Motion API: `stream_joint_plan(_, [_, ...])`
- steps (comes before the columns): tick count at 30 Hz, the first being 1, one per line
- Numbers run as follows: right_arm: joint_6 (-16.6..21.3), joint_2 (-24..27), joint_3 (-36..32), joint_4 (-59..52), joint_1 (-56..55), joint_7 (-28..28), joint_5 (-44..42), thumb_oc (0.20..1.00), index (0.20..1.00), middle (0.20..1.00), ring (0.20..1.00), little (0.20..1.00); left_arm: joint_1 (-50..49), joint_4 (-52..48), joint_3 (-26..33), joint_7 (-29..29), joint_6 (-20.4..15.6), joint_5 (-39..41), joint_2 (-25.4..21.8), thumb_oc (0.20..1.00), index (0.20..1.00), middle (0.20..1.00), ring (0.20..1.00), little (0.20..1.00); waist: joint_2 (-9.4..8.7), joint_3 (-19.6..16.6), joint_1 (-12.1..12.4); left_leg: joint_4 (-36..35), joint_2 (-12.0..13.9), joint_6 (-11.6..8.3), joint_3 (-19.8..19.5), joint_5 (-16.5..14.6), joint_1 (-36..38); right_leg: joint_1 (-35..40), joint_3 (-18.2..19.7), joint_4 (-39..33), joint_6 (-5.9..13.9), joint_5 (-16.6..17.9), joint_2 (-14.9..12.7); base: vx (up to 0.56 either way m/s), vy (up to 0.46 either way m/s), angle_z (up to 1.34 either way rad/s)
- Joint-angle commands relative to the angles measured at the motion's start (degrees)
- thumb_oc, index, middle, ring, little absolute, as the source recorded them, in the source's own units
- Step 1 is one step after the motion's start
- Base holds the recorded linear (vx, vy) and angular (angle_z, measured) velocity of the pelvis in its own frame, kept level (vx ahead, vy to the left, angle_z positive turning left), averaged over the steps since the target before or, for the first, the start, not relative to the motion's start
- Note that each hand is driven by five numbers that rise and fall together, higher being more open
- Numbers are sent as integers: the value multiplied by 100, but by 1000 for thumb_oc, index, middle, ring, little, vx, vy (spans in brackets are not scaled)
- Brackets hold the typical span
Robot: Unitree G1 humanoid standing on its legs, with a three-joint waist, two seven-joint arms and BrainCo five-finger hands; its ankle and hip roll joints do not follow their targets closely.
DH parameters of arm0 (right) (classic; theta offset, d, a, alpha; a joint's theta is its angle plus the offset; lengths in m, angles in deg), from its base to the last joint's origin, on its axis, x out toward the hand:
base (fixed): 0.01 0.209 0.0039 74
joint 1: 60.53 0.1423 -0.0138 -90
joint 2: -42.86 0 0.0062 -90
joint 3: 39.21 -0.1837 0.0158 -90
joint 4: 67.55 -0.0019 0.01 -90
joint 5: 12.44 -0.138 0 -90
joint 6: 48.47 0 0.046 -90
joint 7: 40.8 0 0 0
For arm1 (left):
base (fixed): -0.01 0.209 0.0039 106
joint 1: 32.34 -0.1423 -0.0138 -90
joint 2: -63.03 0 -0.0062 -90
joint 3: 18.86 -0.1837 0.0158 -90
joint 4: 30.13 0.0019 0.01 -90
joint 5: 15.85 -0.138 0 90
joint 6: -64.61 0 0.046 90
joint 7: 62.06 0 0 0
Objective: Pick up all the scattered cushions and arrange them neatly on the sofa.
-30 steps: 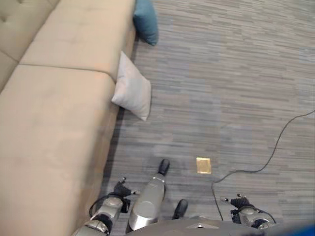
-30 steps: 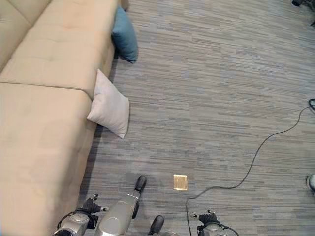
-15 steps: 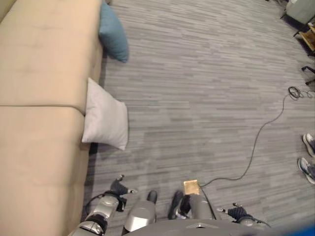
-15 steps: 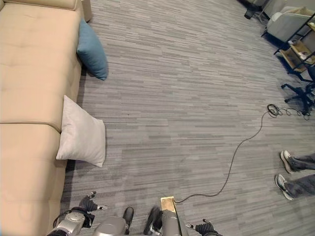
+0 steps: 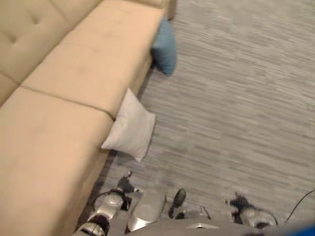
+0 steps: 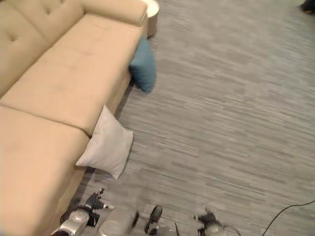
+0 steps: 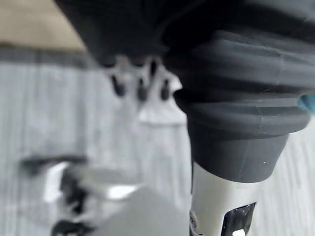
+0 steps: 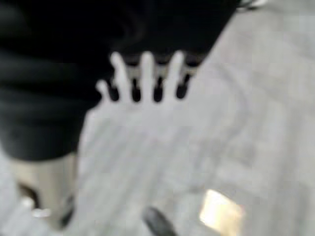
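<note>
1. The step in hand looks like the approach — nothing is picked up yet, and both cushions are on the floor against the front of the beige sofa point(image 5: 74, 73).
2. The pale grey cushion point(image 5: 130, 127) leans on the sofa's front edge, near the seam between two seat pads, with its lower corner on the grey carpet point(image 6: 221, 123).
3. The blue cushion point(image 6: 143, 65) stands further along, propped against the sofa near its far armrest, well apart from the grey one.
4. The left hand point(image 5: 125, 184) hangs low beside the sofa base, fingers relaxed and empty, short of the grey cushion.
5. The right hand point(image 8: 142, 78) hangs over bare carpet with fingers straight and spread, holding nothing — a small brass floor plate point(image 8: 221, 213) shows below it.
6. Next, I'd judge, it must close in on the grey cushion, bend low, take it and lift it onto the seat.
</note>
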Motion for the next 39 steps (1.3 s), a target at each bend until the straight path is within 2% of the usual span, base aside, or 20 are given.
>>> stream_joint_plan(1, [79,253,-10,-92,-245,-211,-162,1000,1000,1000,1000,1000,304,-207,-38,42,-150,167,33,1000,1000,1000,1000,1000,12,127,152,-2155,-301,214,408,316,766,333,-145,-117,1155,-154,-304,478,20,64])
stream_joint_plan(3, [121,226,3,-169,-285,-233,-157,1000,1000,1000,1000,1000,267,-238,7,44,-128,141,18,1000,1000,1000,1000,1000,73,-8,166,-3120,-274,141,815,818,714,476,-240,-209,1169,-300,-109,300,47,37])
stream_joint_plan(4, [109,200,37,-164,-313,-211,-117,1000,1000,1000,1000,1000,241,-234,58,23,-110,139,-5,1000,1000,1000,1000,1000,75,-70,218,-3430,-280,159,864,964,774,565,-142,-168,1135,-367,1,350,94,18])
stream_joint_plan(7, [103,45,140,-142,-351,-143,9,1000,1000,1000,1000,1000,99,-154,137,14,-88,195,-113,1000,1000,1000,1000,1000,-73,-150,260,-3717,-545,269,412,1044,1161,458,-43,502,1232,-398,9,275,116,-22])
stream_joint_plan(9, [91,-14,122,-194,-398,-81,84,1000,1000,1000,1000,1000,3,-160,208,10,-79,224,-181,1000,1000,1000,1000,1000,-89,-224,206,-3955,-431,352,347,962,1517,244,-148,1306,1465,-345,-109,209,137,-52])
stream_joint_plan(11, [87,-61,169,-240,-384,-31,225,1000,1000,1000,1000,1000,-14,-211,247,51,-79,223,-250,1000,1000,1000,1000,1000,49,-165,67,-4045,-350,448,206,944,1753,-194,-113,2480,1748,98,-219,150,169,-9])
stream_joint_plan(13, [70,-52,134,-269,-358,-17,264,1000,1000,1000,1000,1000,-11,-232,242,94,-91,205,-234,1000,1000,1000,1000,1000,256,-189,-111,-4236,-227,514,54,957,1958,-600,-20,3093,1824,257,-257,171,109,14])
stream_joint_plan(17, [121,8,141,-349,-313,-19,262,1000,1000,1000,1000,1000,50,-210,167,125,-142,137,-147,1000,1000,1000,1000,1000,447,-174,-277,-4464,-220,482,-247,849,2333,-658,368,2185,1556,-176,-565,255,-33,61])
stream_joint_plan(20, [117,90,97,-370,-245,-34,140,1000,1000,1000,1000,1000,204,-190,58,188,-152,134,-71,1000,1000,1000,1000,1000,559,-236,-409,-4420,-274,398,-754,675,2500,-891,1237,1549,1467,-115,-663,331,-124,89])
stream_joint_plan(21, [111,148,107,-353,-250,-60,134,1000,1000,1000,1000,1000,284,-192,12,214,-176,164,-40,1000,1000,1000,1000,1000,592,-247,-474,-4435,-289,356,-917,647,2556,-946,1345,1383,1501,37,-744,296,-115,83])
stream_joint_plan(25, [63,204,121,-282,-226,-92,207,1000,1000,1000,1000,1000,239,-68,-18,277,-207,281,138,1000,1000,1000,1000,1000,616,-296,-544,-4514,-237,139,-1275,577,2750,-766,1043,1223,1471,-54,-688,303,-199,87])
stream_joint_plan(26, [92,251,119,-282,-216,-123,202,1000,1000,1000,1000,1000,286,-71,-68,278,-205,340,224,1000,1000,1000,1000,1000,650,-333,-574,-4514,-143,-74,-1502,683,2700,-660,874,1000,1418,-165,-601,283,-328,141])
stream_joint_plan(28, [131,350,142,-284,-140,-160,188,1000,1000,1000,1000,1000,329,-106,-136,267,-206,386,310,1000,1000,1000,1000,1000,655,-345,-598,-4513,-74,-224,-1596,868,2508,-486,540,679,1325,-194,-564,189,-268,142])
stream_joint_plan(29, [149,409,139,-286,-103,-181,178,1000,1000,1000,1000,1000,368,-123,-174,276,-214,411,348,1000,1000,1000,1000,1000,657,-329,-612,-4488,-32,-269,-1476,939,2379,-404,390,550,1296,-191,-569,132,-246,54])
stream_joint_plan(32, [167,581,182,-431,-13,-263,139,1000,1000,1000,1000,1000,547,-252,-280,317,-253,444,496,1000,1000,1000,1000,1000,532,-269,-724,-4204,273,-216,515,881,1853,-79,-401,76,1267,-116,-753,45,-227,153])
stream_joint_plan(33, [175,582,219,-459,15,-259,141,1000,1000,1000,1000,1000,549,-296,-275,302,-266,431,500,1000,1000,1000,1000,1000,523,-255,-702,-4088,323,-202,776,763,1897,-17,-513,27,1237,-118,-754,3,-211,127])
stream_joint_plan(34, [55,1212,8,-326,188,124,-46,1000,1000,1000,1000,1000,562,-260,-196,158,-305,400,369,1000,1000,1000,1000,1000,470,-297,-700,-4000,333,-224,902,700,1966,10,-650,-5,1220,-133,-759,103,-251,88])
stream_joint_plan(35, [334,1022,130,-438,142,-129,-7,1000,1000,1000,1000,1000,524,-355,-234,155,-333,398,398,1000,1000,1000,1000,1000,515,-318,-633,-3850,426,-269,968,508,2141,138,-772,-55,1205,-251,-682,85,-202,73])
stream_joint_plan(36, [143,982,92,-500,47,28,-2,1000,1000,1000,1000,1000,484,-333,-177,147,-328,367,363,1000,1000,1000,1000,1000,514,-353,-707,-3824,524,-272,1219,486,2287,107,-803,-43,1193,-268,-673,69,-177,72])
stream_joint_plan(39, [204,996,97,-485,150,-105,-24,1000,1000,1000,1000,1000,562,-341,-224,103,-315,288,426,1000,1000,1000,1000,1000,558,-435,-702,-3649,792,-365,1571,536,2596,140,-1359,-103,1153,-271,-740,-41,-145,114])
